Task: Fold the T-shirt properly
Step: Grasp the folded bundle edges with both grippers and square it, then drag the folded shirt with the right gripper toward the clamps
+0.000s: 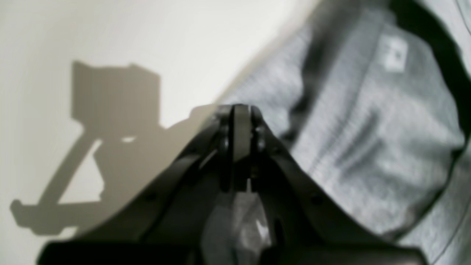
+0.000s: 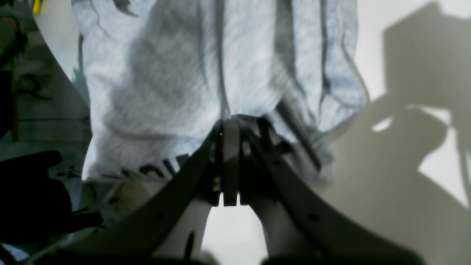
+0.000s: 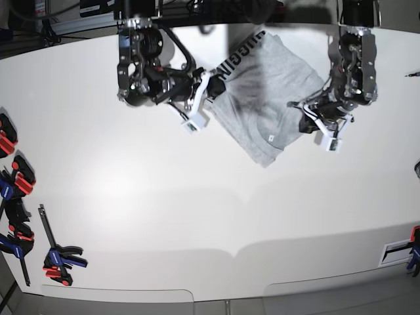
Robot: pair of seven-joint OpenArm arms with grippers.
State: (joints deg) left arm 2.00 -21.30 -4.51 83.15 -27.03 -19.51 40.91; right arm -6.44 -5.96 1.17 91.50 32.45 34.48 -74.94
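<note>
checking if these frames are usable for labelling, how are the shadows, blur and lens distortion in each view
left wrist: T-shirt soft, hard-edged arm shadow on the white table; right wrist: dark gripper blurry, shadow at right; base: sharper, edges bowed as by a wide lens, faint shadow bands low on the table
</note>
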